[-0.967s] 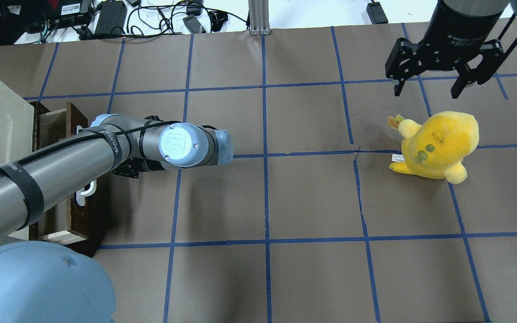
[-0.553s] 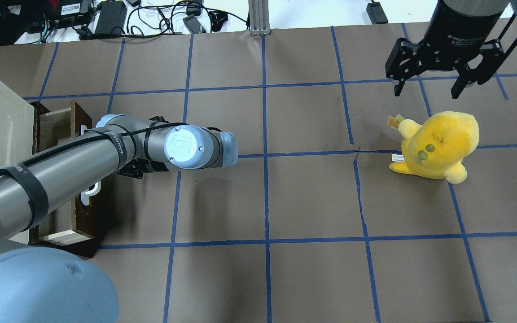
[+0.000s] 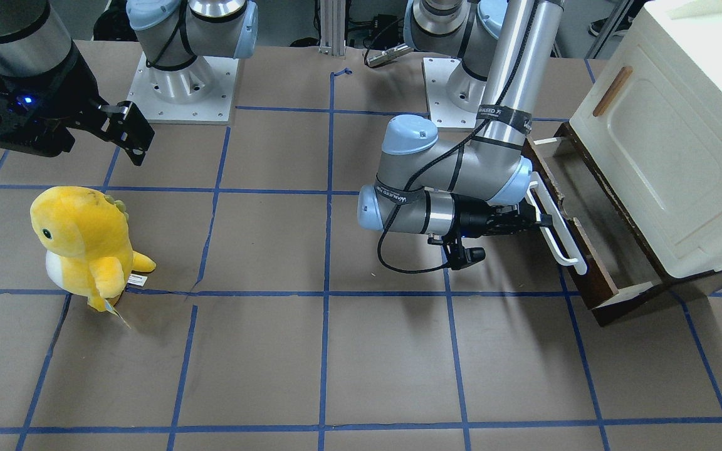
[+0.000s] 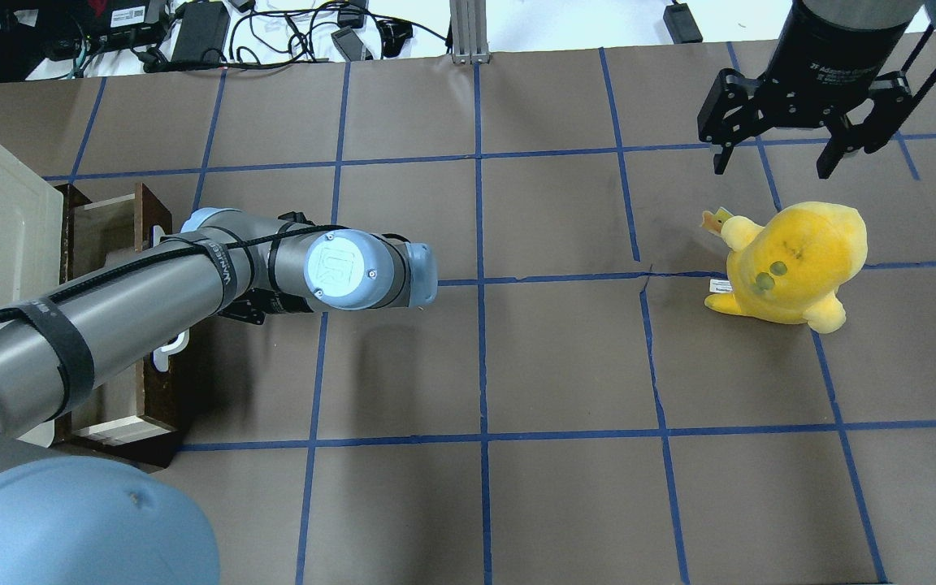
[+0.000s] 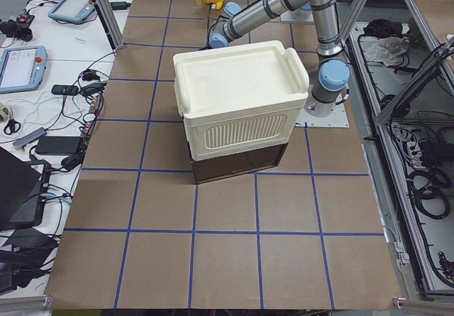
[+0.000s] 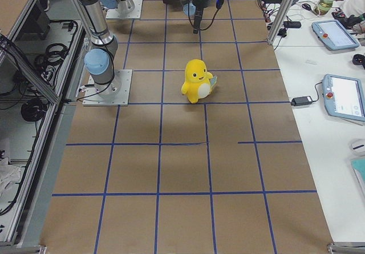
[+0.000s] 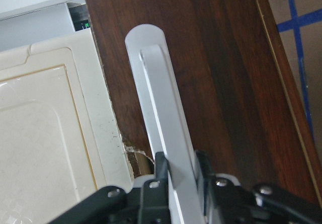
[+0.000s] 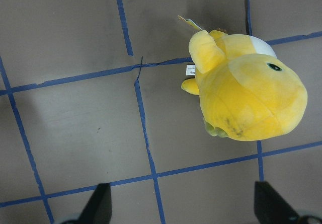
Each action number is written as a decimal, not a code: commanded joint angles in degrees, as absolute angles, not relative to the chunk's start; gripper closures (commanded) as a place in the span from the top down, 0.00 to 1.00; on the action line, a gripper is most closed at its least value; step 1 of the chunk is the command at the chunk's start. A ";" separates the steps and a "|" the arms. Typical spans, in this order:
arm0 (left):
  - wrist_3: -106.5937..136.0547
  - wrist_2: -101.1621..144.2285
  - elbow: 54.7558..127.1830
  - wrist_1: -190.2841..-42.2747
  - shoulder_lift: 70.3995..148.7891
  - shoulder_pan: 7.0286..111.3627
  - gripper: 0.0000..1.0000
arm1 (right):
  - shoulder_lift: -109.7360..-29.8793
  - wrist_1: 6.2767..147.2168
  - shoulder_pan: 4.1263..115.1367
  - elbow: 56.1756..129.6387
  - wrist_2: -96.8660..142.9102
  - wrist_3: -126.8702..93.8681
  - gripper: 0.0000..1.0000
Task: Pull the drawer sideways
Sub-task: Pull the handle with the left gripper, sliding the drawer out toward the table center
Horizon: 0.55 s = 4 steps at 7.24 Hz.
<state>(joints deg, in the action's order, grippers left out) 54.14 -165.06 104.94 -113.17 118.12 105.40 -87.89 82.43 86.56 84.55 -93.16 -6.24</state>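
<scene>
So, the left gripper is clamped side-on around the white handle, probably the only grab point. The drawer sits part-way out under the cream cabinet. The right gripper hangs wide open, idle.

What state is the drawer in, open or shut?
Partly open. The drawer sticks out from under the cabinet, its floor showing, and the left gripper is clamped on the white handle.
</scene>
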 commanded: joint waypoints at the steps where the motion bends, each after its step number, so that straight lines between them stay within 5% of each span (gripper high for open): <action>1: 53.97 -165.15 104.85 -113.03 118.12 105.47 0.26 | -87.89 82.44 86.57 84.55 -93.16 -6.24 1.00; 4: 51.69 -164.97 103.80 -112.24 118.21 105.47 0.26 | -87.89 82.35 86.57 84.55 -93.16 -6.24 1.00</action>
